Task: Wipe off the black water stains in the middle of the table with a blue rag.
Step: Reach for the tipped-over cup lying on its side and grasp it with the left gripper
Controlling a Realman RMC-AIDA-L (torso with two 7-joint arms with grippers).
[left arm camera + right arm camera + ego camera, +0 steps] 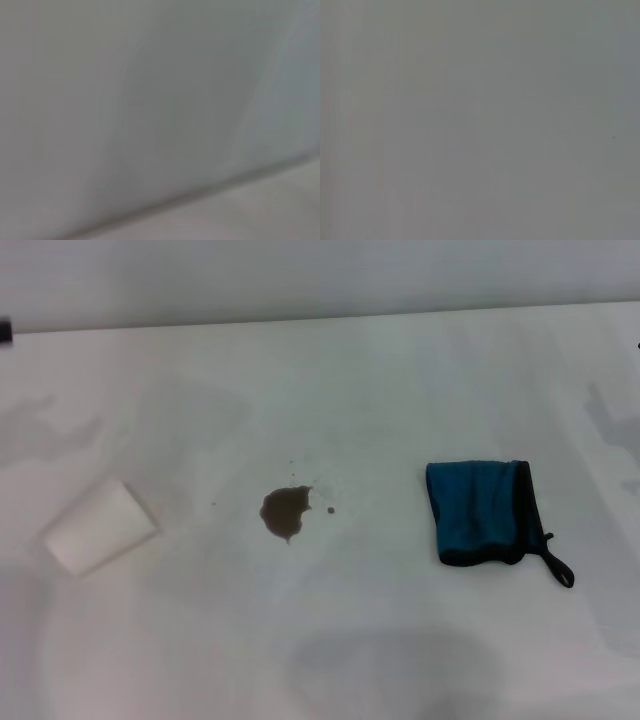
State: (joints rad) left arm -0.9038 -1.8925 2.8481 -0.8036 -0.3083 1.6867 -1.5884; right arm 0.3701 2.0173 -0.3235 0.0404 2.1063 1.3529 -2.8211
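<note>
The black water stains (285, 511) form a small dark brownish blotch with a few specks around it, near the middle of the white table (330, 390). The blue rag (483, 512) lies folded to the right of the stain, apart from it, with black edging and a small black loop at its near right corner. The tip of the left gripper just shows at the left edge of the head view. The two wrist views show only plain grey surface.
A white plastic cup (98, 527) lies on its side at the left of the table. The table's far edge meets a pale wall at the top of the head view.
</note>
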